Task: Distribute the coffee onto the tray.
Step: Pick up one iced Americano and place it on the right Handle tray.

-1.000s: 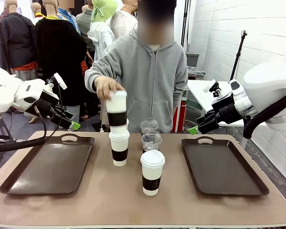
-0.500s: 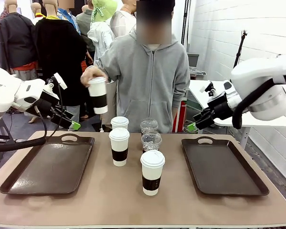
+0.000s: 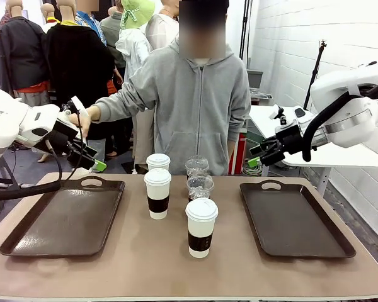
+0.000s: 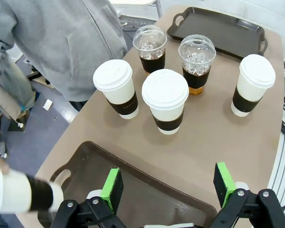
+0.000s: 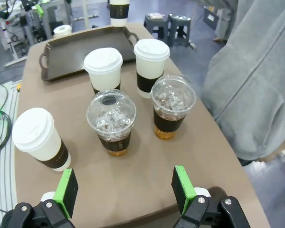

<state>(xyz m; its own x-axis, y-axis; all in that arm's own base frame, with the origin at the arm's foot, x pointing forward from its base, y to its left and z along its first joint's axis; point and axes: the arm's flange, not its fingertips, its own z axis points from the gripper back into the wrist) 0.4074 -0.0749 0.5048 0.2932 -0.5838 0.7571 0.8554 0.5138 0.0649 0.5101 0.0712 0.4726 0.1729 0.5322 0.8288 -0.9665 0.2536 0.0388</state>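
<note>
The person had brought one cup (image 4: pixel 19 197) to the lower left, near my left hand (image 4: pixel 168 185), its fingers apart, so I expected a handover.

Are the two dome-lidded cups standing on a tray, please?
No, both dome-lidded cups stand on the table between the two trays.

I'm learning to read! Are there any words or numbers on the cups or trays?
Nothing here can be read.
Paper cups: any print on the dark sleeves is too faint to tell.
Dome-lidded cups and trays: no words or numbers show.
</note>
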